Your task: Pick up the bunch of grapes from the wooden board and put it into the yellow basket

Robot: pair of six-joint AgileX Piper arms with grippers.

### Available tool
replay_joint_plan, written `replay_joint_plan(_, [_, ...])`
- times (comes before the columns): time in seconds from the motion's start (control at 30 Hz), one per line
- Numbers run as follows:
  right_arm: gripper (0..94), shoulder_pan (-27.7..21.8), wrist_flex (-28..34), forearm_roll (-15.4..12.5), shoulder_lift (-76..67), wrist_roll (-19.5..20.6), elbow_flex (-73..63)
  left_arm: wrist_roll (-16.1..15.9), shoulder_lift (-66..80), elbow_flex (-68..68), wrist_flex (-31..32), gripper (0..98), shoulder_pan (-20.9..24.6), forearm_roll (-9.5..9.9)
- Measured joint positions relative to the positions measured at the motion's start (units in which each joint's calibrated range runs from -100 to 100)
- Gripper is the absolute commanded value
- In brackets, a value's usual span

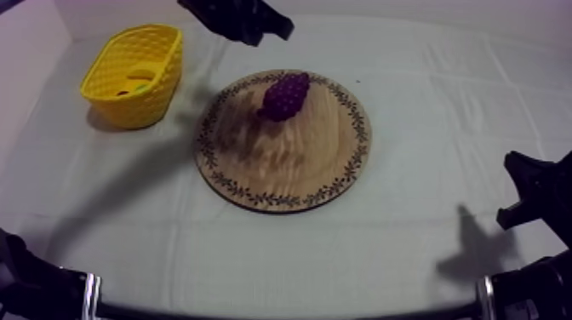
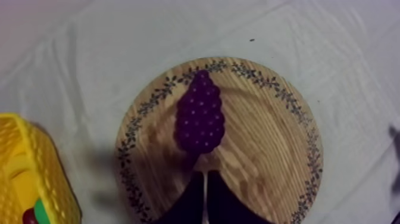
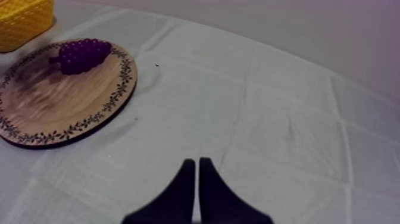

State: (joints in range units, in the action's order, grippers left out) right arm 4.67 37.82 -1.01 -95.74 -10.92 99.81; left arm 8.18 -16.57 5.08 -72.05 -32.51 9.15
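Note:
The purple bunch of grapes (image 1: 285, 95) (image 2: 200, 113) (image 3: 83, 55) lies on the far side of the round wooden board (image 1: 289, 170) (image 2: 268, 149) (image 3: 59, 107). My left gripper (image 1: 274, 29) (image 2: 205, 174) hangs above the board's far edge, just short of the grapes. Its fingers lie together as a narrow wedge, shut on nothing. The yellow basket (image 1: 136, 75) (image 2: 36, 173) (image 3: 21, 21) stands on the cloth left of the board. At the right edge of the table my right gripper (image 1: 526, 191) (image 3: 196, 162) rests low, shut and holding nothing, far from the board.
Something yellow (image 1: 141, 74) lies inside the basket, with a bit of red and green (image 2: 33, 212) beside it. Open cloth (image 1: 460, 111) stretches between the board and my right arm. The near edge of the table runs along the front.

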Motion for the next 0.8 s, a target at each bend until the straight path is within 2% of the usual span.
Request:
replay_joint_plan(0.13, [0.4, 0.0, 0.0, 0.0, 0.0, 0.0, 0.0, 0.1, -4.0, 2.7, -0.1, 3.2, -0.4, -0.12])
replay_joint_plan(0.2, [0.4, 0.0, 0.0, 0.0, 0.0, 0.0, 0.0, 0.3, -5.9, 4.6, -0.7, 18.4, -0.5, -0.12])
replay_joint_plan(0.33, [0.4, 0.0, 0.0, 0.0, 0.0, 0.0, 0.0, 1.0, -8.6, 7.7, -1.8, 56.2, -0.5, -0.01])
replay_joint_plan(0.47, [0.4, 0.0, 0.0, 0.0, 0.0, 0.0, 0.0, 0.6, -10.2, 10.0, -5.0, 82.1, -0.3, -0.51])
replay_joint_plan(0.6, [0.4, 0.0, 0.0, 0.0, 0.0, 0.0, 0.0, -0.6, -11.7, 11.9, -9.3, 92.5, -0.3, -0.93])
replay_joint_plan(0.8, [0.4, 0.0, 0.0, 0.0, 0.0, 0.0, 0.0, -0.9, -13.4, 13.5, -12.1, 95.5, -0.2, -0.93])
